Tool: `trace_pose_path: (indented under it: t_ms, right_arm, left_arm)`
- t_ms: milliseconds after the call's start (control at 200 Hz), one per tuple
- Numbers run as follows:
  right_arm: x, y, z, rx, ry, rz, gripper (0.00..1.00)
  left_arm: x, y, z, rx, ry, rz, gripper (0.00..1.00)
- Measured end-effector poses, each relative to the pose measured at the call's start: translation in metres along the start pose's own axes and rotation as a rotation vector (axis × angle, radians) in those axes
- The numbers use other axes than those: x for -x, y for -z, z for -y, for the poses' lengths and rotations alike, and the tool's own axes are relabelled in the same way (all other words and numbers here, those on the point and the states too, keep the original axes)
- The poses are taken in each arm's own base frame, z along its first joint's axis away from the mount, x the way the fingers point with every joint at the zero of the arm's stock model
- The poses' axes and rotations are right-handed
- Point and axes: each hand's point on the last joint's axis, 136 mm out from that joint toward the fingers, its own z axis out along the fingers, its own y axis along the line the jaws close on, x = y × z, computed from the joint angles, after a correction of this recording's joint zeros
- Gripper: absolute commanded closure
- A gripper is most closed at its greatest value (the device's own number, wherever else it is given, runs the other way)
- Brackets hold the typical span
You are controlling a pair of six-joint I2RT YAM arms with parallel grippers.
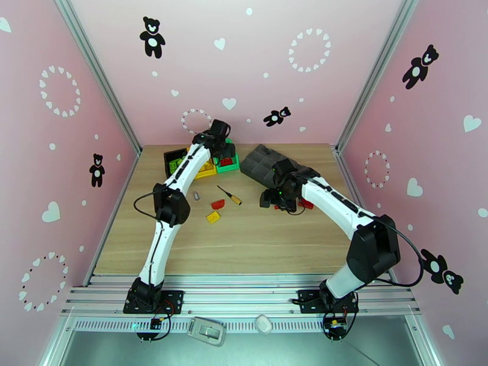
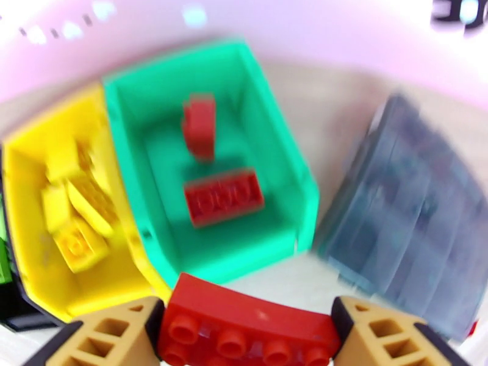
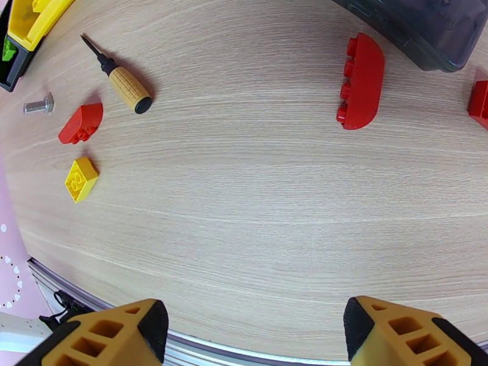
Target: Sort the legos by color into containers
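The left gripper (image 2: 247, 333) hangs over the containers (image 1: 207, 172) at the far left of the worktop, its jaws clamped on a curved red brick (image 2: 250, 318) with the studs facing the camera. Below it the green bin (image 2: 274, 135) holds two red bricks (image 2: 223, 196). The yellow bin (image 2: 24, 178) beside it holds several yellow bricks (image 2: 82, 239) (too blurred to count). The black bin (image 1: 168, 155) closes the row on the left. The right gripper (image 3: 256, 337) hovers over mid-worktop, jaws wide with nothing between them. Loose on the wood lie a second curved brick (image 3: 362, 80) just beside the grey tray (image 3: 421, 19), a red piece (image 3: 480, 104) further right, and a small red brick (image 3: 81, 123) and a yellow brick (image 3: 80, 178) near the screwdriver (image 3: 125, 86) and metal cylinder (image 3: 38, 105)
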Motion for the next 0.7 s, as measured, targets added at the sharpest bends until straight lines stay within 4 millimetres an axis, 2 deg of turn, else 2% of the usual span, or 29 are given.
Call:
trace_pose_path:
  t_ms: [110,200,335,531,701]
  right_arm:
    - [0.008,-0.004,-0.004,-0.002,-0.001,-0.003,0.19]
    - [0.015,-0.008,-0.007,-0.002,-0.001,-0.005,0.19]
    - [0.022,-0.014,-0.011,-0.001,-0.002,-0.012,0.19]
    - [0.028,-0.017,-0.017,0.012,0.002,-0.018,0.2]
    - [0.03,-0.017,-0.02,0.024,0.011,-0.017,0.24]
  left_arm:
    - [0.01,-0.013,-0.001,-0.016,0.02,0.039,0.06]
    - [0.008,-0.032,-0.002,-0.032,0.046,0.039,0.02]
    - [0.0,-0.051,-0.011,-0.027,0.069,0.019,0.02]
    - [0.006,-0.05,-0.014,-0.03,0.077,0.035,0.04]
    - [-0.013,-0.038,-0.021,-0.003,0.078,-0.034,0.1]
